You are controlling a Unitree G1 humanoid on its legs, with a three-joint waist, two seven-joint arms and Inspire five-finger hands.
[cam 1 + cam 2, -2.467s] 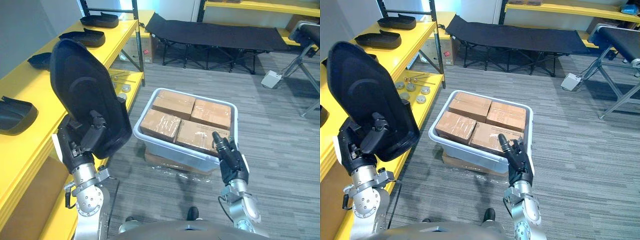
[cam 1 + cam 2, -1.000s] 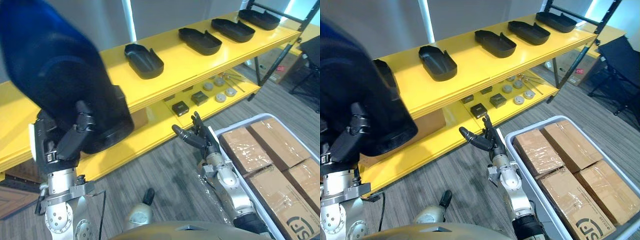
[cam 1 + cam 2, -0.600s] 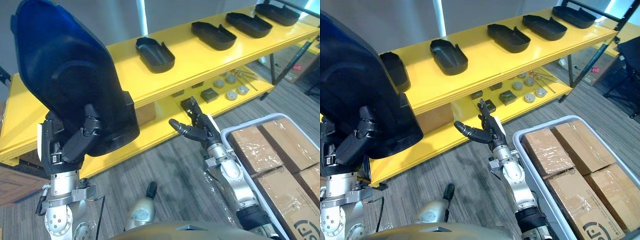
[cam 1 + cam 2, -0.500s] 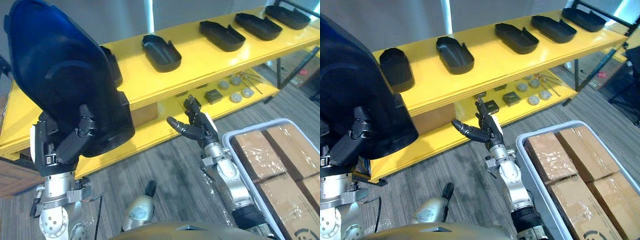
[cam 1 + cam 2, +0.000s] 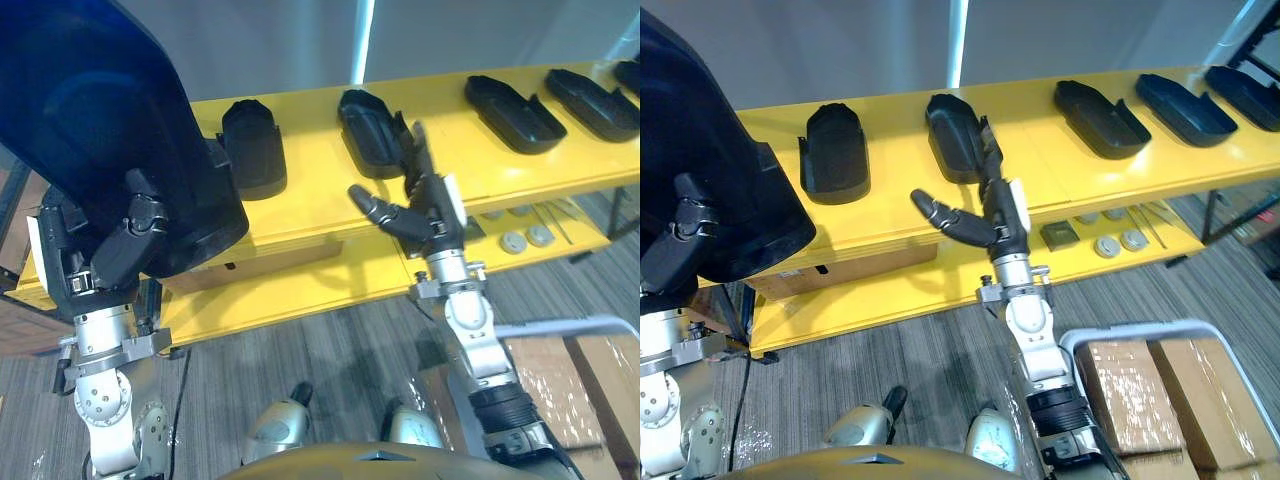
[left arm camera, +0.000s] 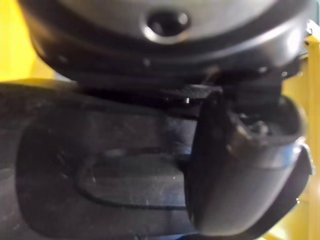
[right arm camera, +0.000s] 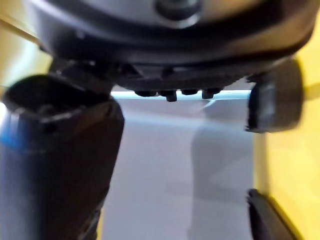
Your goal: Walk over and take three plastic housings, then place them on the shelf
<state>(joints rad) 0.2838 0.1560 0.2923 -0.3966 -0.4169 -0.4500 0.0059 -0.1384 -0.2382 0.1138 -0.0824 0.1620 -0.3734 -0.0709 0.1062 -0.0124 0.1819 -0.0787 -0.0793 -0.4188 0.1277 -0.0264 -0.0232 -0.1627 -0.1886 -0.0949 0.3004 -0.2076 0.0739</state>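
Shelf edge: front edge of the yellow shelf [image 5: 895, 165] runs across my whole view, left to right; a lower board [image 5: 890, 288] sits under it, closer to me.
Open room on top: I see bare yellow between the first housing [image 5: 835, 152] and the second housing [image 5: 958, 135], and a wider bare strip between the second one and the third housing [image 5: 1102, 118]. The further housings [image 5: 1188, 108] lie to the right.
Left end: the board is hidden there behind the held housing [image 5: 95, 120], so I cannot tell how much room it has.
Floor side: grey floor [image 5: 930, 345] lies before the shelf; a white bin [image 5: 1140, 325] with cardboard boxes [image 5: 1125, 385] stands at lower right, apart from the shelf.
Left hand [image 5: 115, 245]: raised at the left, fingers and thumb curled round the lower part of the held housing, which is large, dark and upright.
Right hand [image 5: 1000, 225]: raised before the shelf edge, fingers straight and spread, thumb out to the left, holding nothing. Its fingertips overlap the second housing in my view; I cannot tell if they touch.
Lower board load: round parts [image 5: 1105, 245] and a dark block [image 5: 1058, 235]; a brown carton [image 5: 840, 272] stands at the left.
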